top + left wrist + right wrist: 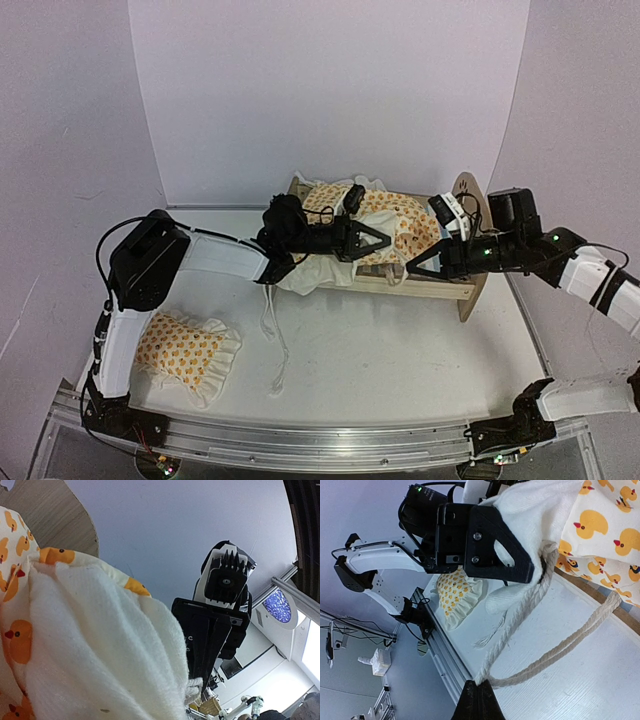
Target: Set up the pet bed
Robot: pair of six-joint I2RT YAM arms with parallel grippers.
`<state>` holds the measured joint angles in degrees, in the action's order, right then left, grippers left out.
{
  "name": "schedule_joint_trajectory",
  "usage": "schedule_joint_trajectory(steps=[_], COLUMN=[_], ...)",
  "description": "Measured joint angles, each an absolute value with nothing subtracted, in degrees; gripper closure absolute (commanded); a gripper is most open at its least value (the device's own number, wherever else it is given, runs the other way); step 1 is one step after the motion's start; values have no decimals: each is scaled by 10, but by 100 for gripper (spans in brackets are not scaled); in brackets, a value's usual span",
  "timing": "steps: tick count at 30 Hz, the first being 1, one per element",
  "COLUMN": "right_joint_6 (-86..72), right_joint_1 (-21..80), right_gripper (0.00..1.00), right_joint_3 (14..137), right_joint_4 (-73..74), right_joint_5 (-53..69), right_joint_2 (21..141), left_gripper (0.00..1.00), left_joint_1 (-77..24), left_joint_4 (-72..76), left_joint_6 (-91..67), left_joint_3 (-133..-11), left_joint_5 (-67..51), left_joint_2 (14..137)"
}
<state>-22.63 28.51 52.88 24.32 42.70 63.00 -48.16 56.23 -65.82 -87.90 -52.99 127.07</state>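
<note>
Nearest the bases, well left of and nearer than the left tool [386,240]: small ruffled pillow [185,345] in an orange print, flat on the white worktop [400,370]. Between pillow and left tool: a loose cord [268,320], trailing from the blanket down across the worktop.

Left tool: clenched on a bunched edge of the blanket [400,215]. Shows white terry underside at the grip, yellow-duck print facing up elsewhere.

Just right of it, tip toward tip but apart: right tool [480,690], pinched shut on a twisted cotton cord [512,625], with two strands rising from the closed fingertips to the blanket's edge beside the left tool.

Under and behind both tools: the pet bed [432,288], light plywood. Stands on the worktop toward its far side, lengthwise left to right, with the blanket draped over most of it and spilling off the near rail below the left tool.

Just beyond the right tool: rounded headboard [468,190] with a paw-print cutout, upright.

Farthest: pale lilac backdrop walls [330,90].
</note>
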Motion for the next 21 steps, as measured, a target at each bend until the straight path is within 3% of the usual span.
schedule_joint_trajectory(steps=[6, 10, 14, 17, 19, 21], right_joint_6=[-196, -171, -160, -148, -157, -168], right_joint_1=[286, 285, 287, 288, 286, 287], right_gripper=[99, 86, 98, 100, 76, 73], right_joint_3=[581, 585, 568, 550, 523, 510], right_joint_4=[373, 394, 386, 384, 353, 341], right_joint_5=[341, 328, 400, 441, 500, 503], right_joint_2=[627, 629, 637, 646, 640, 629], left_gripper=[100, 100, 100, 100, 100, 100], left_joint_1=[-491, -491, -484, -477, -474, -472], left_joint_4=[567, 566, 566, 566, 566, 566], left_joint_6=[-656, -655, -655, -655, -655, -655], left_joint_3=[-879, -879, -879, -879, -879, -879], left_joint_5=[-528, -529, -522, -517, -517, -516], left_joint_2=[1271, 1271, 1271, 1271, 1271, 1271])
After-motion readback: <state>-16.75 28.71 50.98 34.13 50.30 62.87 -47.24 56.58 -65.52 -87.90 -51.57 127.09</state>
